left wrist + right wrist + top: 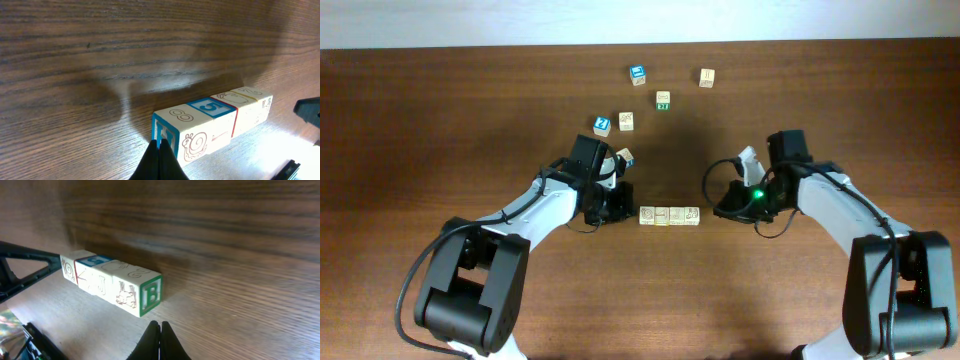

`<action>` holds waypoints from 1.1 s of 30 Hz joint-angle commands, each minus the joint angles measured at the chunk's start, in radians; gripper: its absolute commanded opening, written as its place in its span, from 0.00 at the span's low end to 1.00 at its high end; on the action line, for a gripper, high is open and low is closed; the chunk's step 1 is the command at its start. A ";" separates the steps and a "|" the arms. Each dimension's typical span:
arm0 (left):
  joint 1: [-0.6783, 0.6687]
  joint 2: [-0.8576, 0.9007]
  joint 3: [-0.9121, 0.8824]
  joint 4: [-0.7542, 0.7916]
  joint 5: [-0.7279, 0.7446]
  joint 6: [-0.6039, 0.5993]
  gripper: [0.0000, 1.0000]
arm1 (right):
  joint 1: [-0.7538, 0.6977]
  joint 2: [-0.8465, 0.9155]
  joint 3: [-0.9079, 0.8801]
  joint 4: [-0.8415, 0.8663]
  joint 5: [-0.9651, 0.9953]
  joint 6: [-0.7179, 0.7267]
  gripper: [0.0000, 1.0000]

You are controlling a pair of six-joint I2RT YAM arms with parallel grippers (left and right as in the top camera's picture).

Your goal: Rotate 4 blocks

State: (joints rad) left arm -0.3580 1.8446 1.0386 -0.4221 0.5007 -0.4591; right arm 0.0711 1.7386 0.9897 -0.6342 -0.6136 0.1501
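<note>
The four blocks (669, 215) lie in one touching row on the table (640, 300), left claw (160, 152) pinched together at one end, right claw (160, 332) together just off the "B" end; an off-centre push may buckle the row rather than rotate it.

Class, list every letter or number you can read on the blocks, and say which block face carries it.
"B", green: end face of the row's end block, right wrist view.
"5": blue top face of the second block, left wrist view.
"8", outlined: top of the nearest block, left wrist view.
Loose blocks overhead: prints too small to read.
</note>
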 commanded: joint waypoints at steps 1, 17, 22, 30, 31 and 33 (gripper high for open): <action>-0.002 -0.010 -0.010 -0.009 0.027 0.066 0.00 | 0.027 0.009 -0.008 0.015 0.025 0.017 0.04; -0.022 -0.005 -0.010 0.022 0.006 0.064 0.00 | 0.055 0.035 -0.010 0.014 0.077 0.114 0.04; -0.022 0.003 -0.010 0.025 0.007 0.056 0.00 | 0.067 0.035 -0.010 0.018 0.088 0.114 0.04; -0.022 0.008 -0.010 0.013 -0.019 0.015 0.00 | 0.067 0.035 -0.010 0.018 0.089 0.114 0.04; -0.022 0.011 -0.010 0.014 -0.019 0.014 0.00 | 0.067 0.035 -0.010 0.018 0.089 0.114 0.04; -0.024 0.026 -0.009 0.025 -0.010 0.011 0.00 | 0.067 0.035 -0.010 0.018 0.088 0.114 0.04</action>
State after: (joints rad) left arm -0.3771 1.8446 1.0378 -0.4034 0.4900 -0.4347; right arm 0.1326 1.7668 0.9894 -0.6189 -0.5385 0.2615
